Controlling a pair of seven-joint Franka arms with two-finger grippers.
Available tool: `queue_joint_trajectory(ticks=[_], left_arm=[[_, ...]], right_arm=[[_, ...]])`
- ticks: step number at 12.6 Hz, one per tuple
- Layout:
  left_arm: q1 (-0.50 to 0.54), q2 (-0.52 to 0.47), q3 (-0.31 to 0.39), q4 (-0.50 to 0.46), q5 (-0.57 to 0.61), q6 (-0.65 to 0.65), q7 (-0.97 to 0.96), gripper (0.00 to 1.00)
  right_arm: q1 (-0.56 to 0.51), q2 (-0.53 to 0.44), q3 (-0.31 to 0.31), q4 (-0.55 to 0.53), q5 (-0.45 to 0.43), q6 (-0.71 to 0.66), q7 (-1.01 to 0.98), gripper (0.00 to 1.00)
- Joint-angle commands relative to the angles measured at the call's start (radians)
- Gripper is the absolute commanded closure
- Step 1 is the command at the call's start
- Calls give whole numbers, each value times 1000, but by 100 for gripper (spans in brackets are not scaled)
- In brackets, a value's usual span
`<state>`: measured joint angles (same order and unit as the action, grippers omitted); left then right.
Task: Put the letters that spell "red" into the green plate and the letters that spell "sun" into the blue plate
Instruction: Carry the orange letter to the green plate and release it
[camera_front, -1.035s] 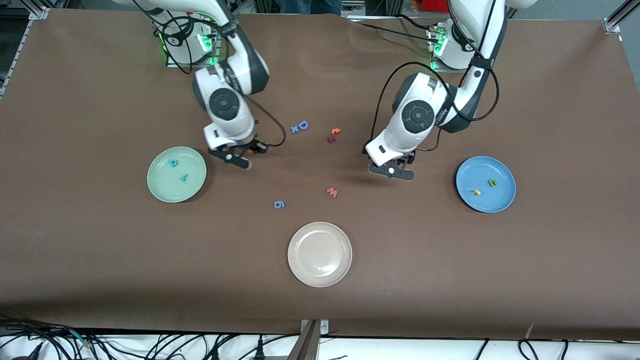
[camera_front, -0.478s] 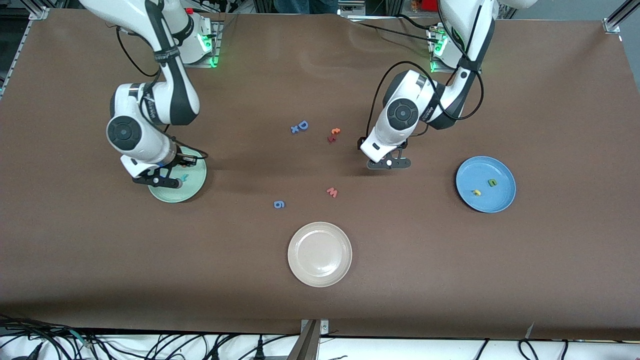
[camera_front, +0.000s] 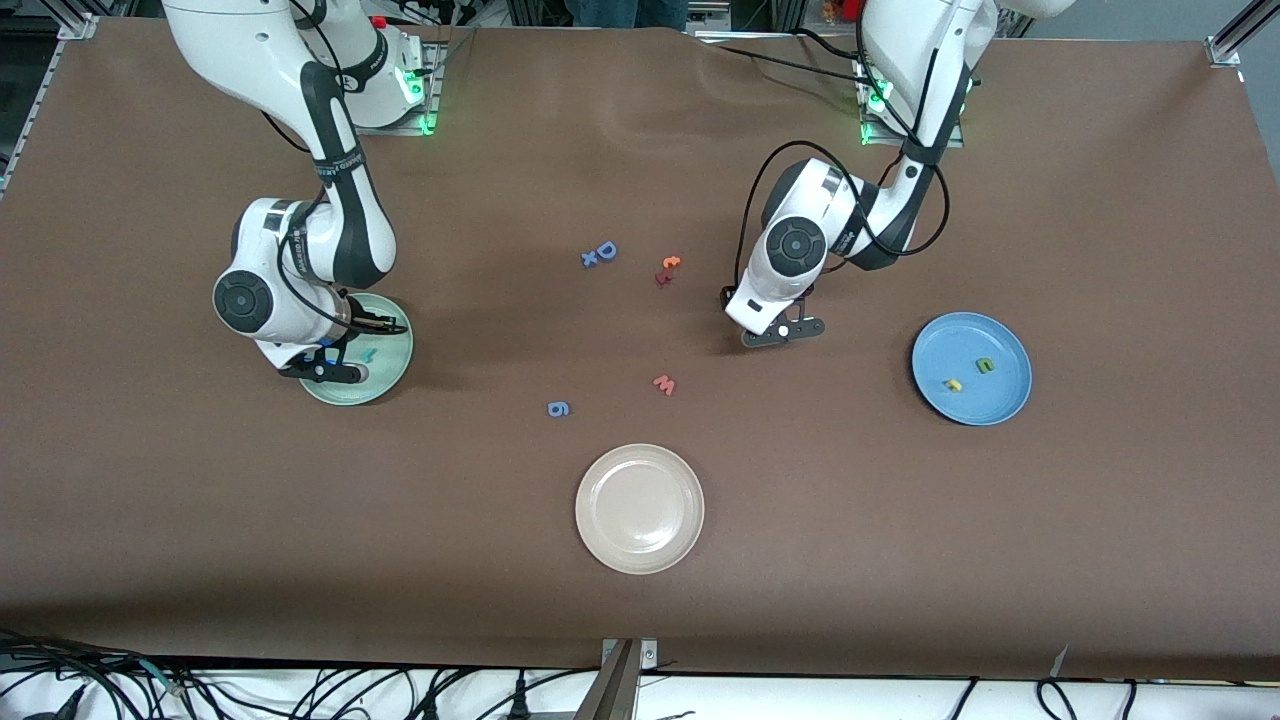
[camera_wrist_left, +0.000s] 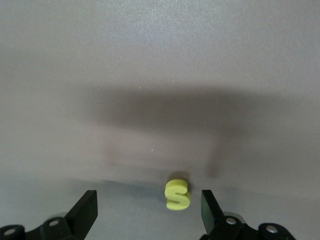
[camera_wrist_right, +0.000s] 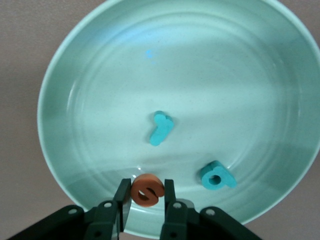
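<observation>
**Two white Franka arms: build and markings**

Right arm (camera_front: 300, 200), upper left of frame: glossy white shells, dark grey joint bands, a round dark cap at the wrist. A thin black cable loops beside the wrist. Green light glows at its base.

Left arm (camera_front: 850, 215), upper right: same white-and-grey shells, dark round cap, long black cable arcing around the forearm.

Both end in black fingers (camera_wrist_left: 212, 210) on screwed mounts.

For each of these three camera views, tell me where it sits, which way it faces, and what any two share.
Front: high across the table, facing both arms' bases; both arms show.
Left wrist: looks down at the yellow s between the open left claw.
Right wrist: looks down into the green plate; right claw pinches the orange e.
Shared: front and right wrist both show the green plate.
</observation>
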<state>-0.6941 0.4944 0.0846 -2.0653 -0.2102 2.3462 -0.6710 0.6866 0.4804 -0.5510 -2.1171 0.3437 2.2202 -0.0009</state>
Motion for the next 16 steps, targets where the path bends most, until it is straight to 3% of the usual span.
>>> queue_joint_trajectory(ticks=[1,3,6,8,9,11,14,16], left_arm=[[-19,21,1,10,-2,44,-85,12],[-24,27,1,8,0,56,-85,12],[-34,39,1,10,6,56,-84,12],[-42,47,1,10,11,59,-78,30],[-42,49,1,10,11,59,-71,50],[-42,49,1,11,11,59,-71,72],[-41,44,1,14,14,59,-56,93],[-28,26,15,14,12,55,10,96]], right_arm=[[-13,-8,6,17,21,-11,-25,0],[-10,-17,8,54,21,-46,-21,0],[-10,-29,3,220,11,-253,-19,0],[-12,-29,2,340,-14,-371,-21,0],[-13,-29,2,398,-32,-440,-19,0],[-13,-28,-1,500,-64,-534,-21,0],[-12,-31,-32,667,-101,-710,-24,0],[-1,-43,-53,756,-104,-792,-25,0]])
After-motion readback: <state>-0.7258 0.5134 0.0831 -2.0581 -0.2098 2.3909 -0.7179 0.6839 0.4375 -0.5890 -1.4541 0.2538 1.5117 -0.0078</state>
